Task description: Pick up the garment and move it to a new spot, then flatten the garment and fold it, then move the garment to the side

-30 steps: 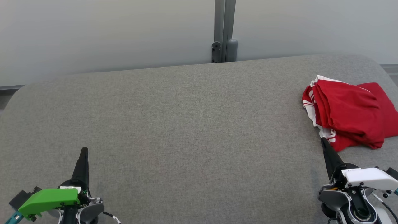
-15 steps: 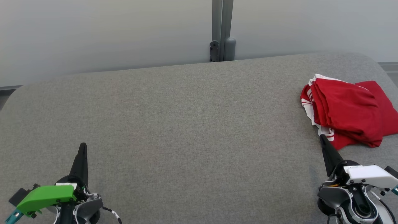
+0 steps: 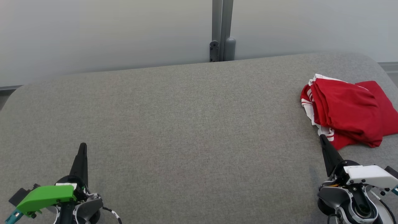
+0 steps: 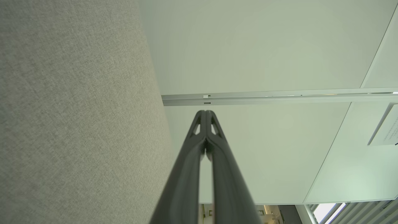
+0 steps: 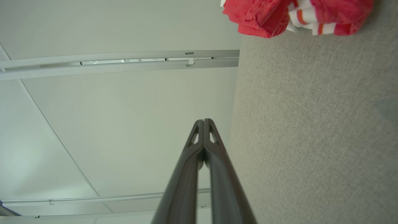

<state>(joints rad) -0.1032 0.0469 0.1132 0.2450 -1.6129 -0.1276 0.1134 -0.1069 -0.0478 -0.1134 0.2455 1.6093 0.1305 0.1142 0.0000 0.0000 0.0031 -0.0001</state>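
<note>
Barely shifted: left claw (image 3: 82,145), right claw (image 3: 320,136) closed.

The garment (image 3: 348,112), at three o'clock on the table (image 3: 186,124), is bright red, with white bands striped in red along its edge. The table is a flecked mid-grey weave. The left tool (image 3: 82,147) is black under a vivid green cover (image 3: 46,196). The right tool (image 3: 322,137) is black under a white cover (image 3: 370,175). The wall (image 3: 93,31) is pale grey-white and its post (image 3: 221,28) is a darker grey.
</note>
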